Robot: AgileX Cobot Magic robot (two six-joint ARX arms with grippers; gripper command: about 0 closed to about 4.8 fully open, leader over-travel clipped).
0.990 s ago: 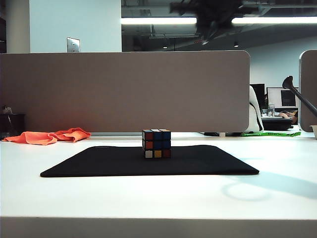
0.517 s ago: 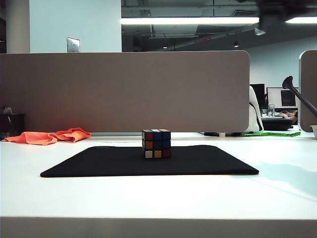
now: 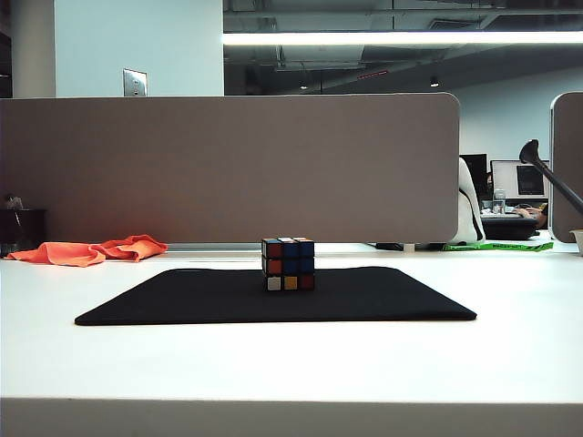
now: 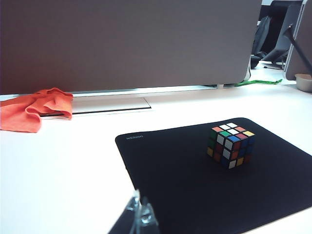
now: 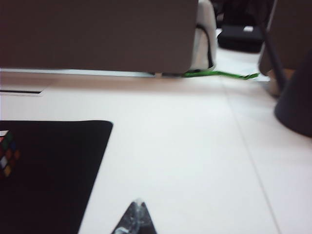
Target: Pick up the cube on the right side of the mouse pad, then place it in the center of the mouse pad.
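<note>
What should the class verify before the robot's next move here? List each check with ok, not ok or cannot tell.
1. Cube on the mouse pad: ok.
2. Cube near the pad's centre: ok.
3. Cube free of both grippers: ok.
4. Right gripper shut, off to the pad's side: ok.
5. Left gripper shut: ok.
6. Orange cloth off the pad: ok.

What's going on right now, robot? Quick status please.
Left gripper and right gripper both back, clear of the mouse pad, holding nothing. Right shut. Cube sitting mid-pad. Nothing in the way.
</note>
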